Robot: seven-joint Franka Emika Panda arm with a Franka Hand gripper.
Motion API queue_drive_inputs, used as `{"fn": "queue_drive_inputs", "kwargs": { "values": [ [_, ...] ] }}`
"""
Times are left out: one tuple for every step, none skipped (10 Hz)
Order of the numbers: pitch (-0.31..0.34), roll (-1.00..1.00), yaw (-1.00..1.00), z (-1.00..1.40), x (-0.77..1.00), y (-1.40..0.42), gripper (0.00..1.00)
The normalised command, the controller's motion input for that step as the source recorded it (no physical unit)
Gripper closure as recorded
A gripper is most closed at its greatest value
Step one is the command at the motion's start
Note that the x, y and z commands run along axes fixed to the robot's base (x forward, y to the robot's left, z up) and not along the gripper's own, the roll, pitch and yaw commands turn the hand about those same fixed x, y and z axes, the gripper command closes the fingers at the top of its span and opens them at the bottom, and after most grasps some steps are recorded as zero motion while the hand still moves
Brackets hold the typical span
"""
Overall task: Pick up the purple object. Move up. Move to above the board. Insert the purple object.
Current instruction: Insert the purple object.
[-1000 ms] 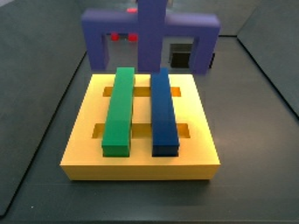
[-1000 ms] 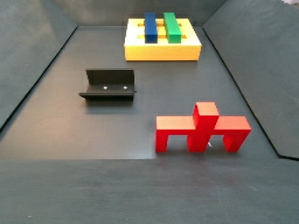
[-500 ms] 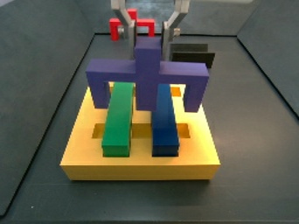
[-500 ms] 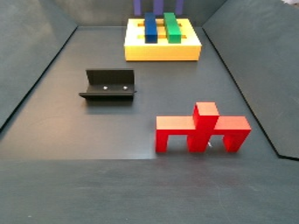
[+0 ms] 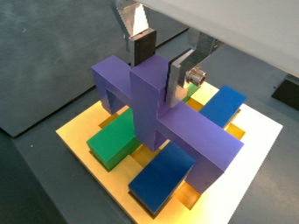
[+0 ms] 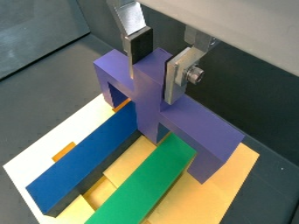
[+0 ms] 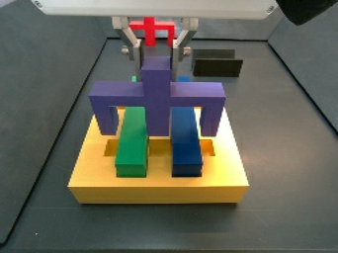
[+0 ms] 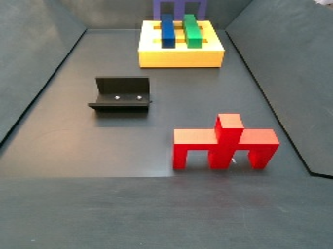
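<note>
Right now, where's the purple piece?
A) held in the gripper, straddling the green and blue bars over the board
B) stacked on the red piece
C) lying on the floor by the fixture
A: the gripper clamps the purple piece's ridge, its legs outside the green bar and blue bar on the board.

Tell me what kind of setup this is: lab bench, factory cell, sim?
Probably a simulated or test insertion cell: flat grey floor with dark walls, plain coloured blocks. The pincer holds the purple object over the yellow board; a red piece and the fixture sit apart.
</note>
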Motion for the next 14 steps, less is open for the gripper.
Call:
{"fn": "queue_drive_inputs", "kwargs": {
  "values": [
    [-0.044,0.0,0.05,-0.09,0.0,-0.04,1.0],
    [-0.019,0.01,0.04,-0.11,-0.01,-0.02,1.0],
    [0.0,0.03,0.08,-0.14,0.0,-0.02,1.0],
    [0.0,0.03,0.08,-0.11,0.15,-0.11,1.0],
    [0.0,0.0,0.0,-0.13,0.13,-0.12,1.0],
    [0.0,0.0,0.0,-0.15,0.0,-0.05,1.0],
    [-0.031,0.0,0.0,-0.18,-0.13,-0.03,1.0],
    [-0.014,0.02,0.0,-0.21,-0.05,-0.01,1.0],
    [0.0,0.06,0.0,-0.18,0.0,-0.03,1.0],
    [0.003,0.09,0.0,-0.09,0.0,-0.14,1.0],
    [0.0,0.09,0.0,-0.08,0.05,-0.19,1.0],
    [0.0,0.09,0.0,-0.13,0.14,-0.16,1.0],
    [0.01,0.11,-0.01,-0.17,0.11,-0.06,1.0],
    [0.036,0.13,-0.02,-0.21,0.11,0.0,1.0]
  ]
}}
